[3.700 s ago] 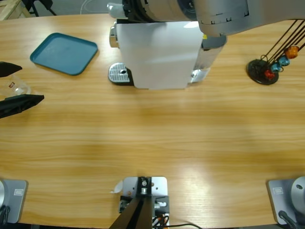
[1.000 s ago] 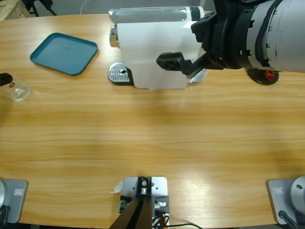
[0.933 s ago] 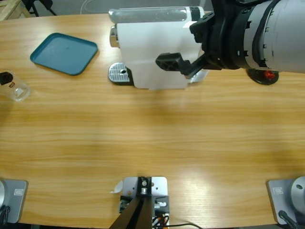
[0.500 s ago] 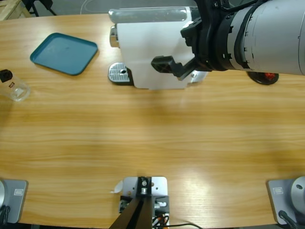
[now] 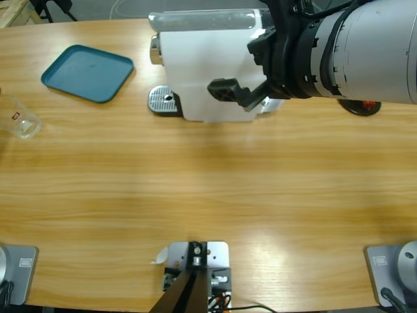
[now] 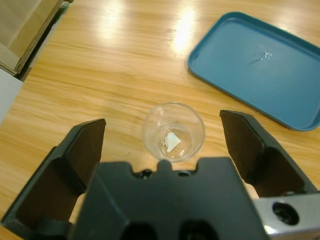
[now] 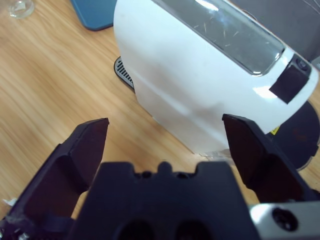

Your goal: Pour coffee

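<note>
Gone from the overhead view, the left gripper (image 6: 167, 150) has pulled back; its spread fingers (image 6: 82, 150) frame the empty glass cup (image 6: 173, 132), ready to grasp. Right gripper (image 7: 165, 150), fingers apart, faces the white coffee machine (image 7: 200, 80).

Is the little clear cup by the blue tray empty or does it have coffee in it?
Empty: the clear cup shows only a small white label, no liquid.
</note>
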`<action>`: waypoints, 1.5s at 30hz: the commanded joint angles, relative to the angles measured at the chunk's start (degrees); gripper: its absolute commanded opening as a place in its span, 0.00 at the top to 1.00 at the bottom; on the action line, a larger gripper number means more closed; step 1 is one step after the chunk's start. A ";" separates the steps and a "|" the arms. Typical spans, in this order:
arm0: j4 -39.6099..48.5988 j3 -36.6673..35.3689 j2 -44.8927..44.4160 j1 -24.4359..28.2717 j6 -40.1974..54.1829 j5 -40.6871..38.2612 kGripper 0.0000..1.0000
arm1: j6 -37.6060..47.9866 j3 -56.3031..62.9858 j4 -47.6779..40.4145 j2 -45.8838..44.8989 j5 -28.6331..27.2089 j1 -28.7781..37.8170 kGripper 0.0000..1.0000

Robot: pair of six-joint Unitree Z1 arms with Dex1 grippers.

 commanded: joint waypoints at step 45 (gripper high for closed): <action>-10.61 3.28 19.00 1.89 -5.48 -0.87 0.95 | 2.18 -1.53 1.12 6.43 -0.61 0.57 0.00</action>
